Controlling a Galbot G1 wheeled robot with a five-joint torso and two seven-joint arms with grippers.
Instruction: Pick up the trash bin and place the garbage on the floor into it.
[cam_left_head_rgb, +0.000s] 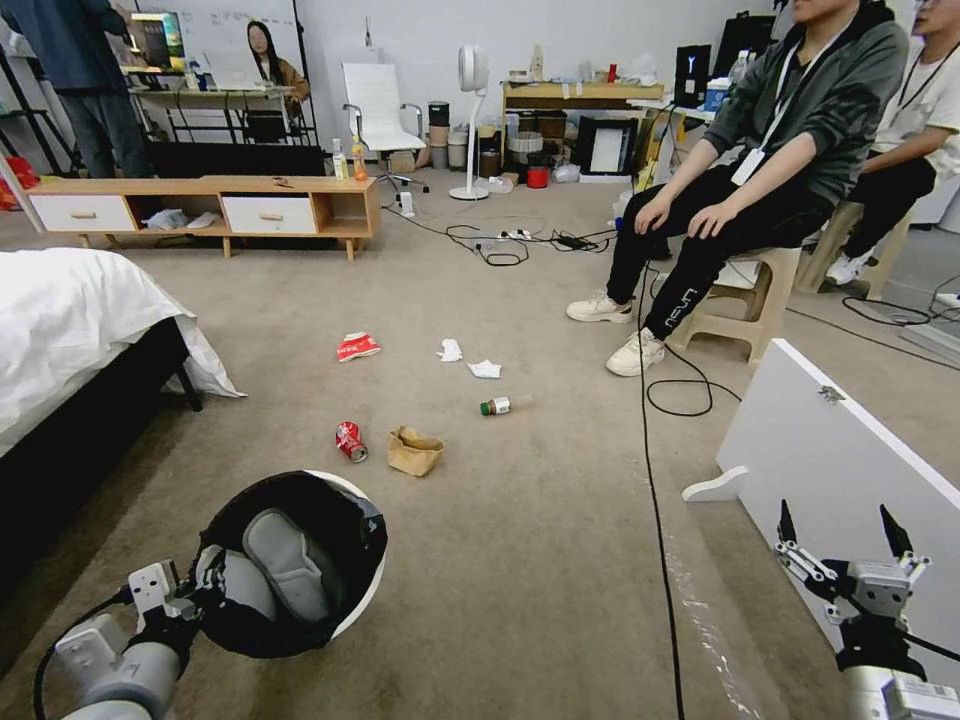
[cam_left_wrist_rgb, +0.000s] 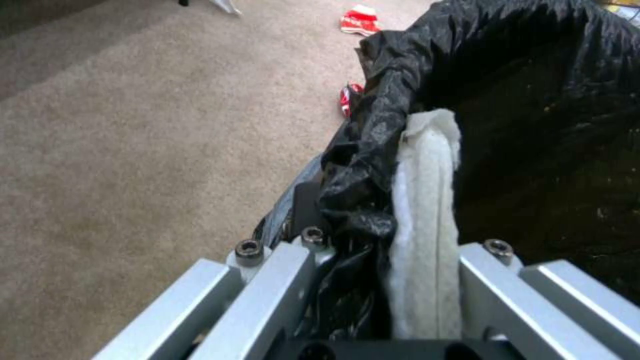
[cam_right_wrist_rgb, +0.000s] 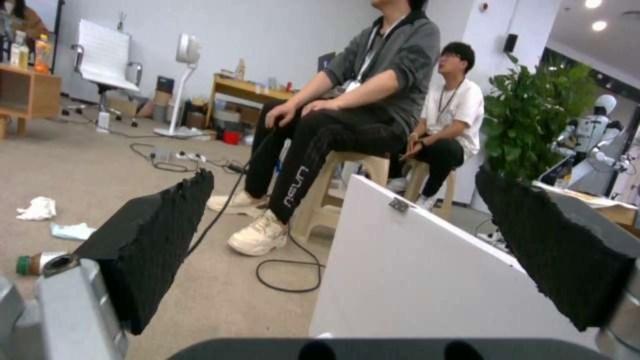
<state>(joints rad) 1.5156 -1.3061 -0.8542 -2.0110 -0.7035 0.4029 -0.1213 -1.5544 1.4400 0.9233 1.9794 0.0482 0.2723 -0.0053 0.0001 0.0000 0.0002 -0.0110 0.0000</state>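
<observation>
While the left gripper (cam_left_head_rgb: 215, 590) clamped its fingers on the trash bin (cam_left_head_rgb: 350, 600) rim, the right gripper (cam_left_head_rgb: 838, 540) fingers stood apart, holding nothing.

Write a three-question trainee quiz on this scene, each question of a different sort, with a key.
1. True or false: the left tool is clamped on the rim of the bin.
2. Which piece of litter lies right beside the can on the carpet? A) wrapper B) paper bag C) small bottle
3. Fill in: the right tool is ____, holding nothing, in front of the white board.

Key: 1 true; 2 B; 3 open.
</observation>
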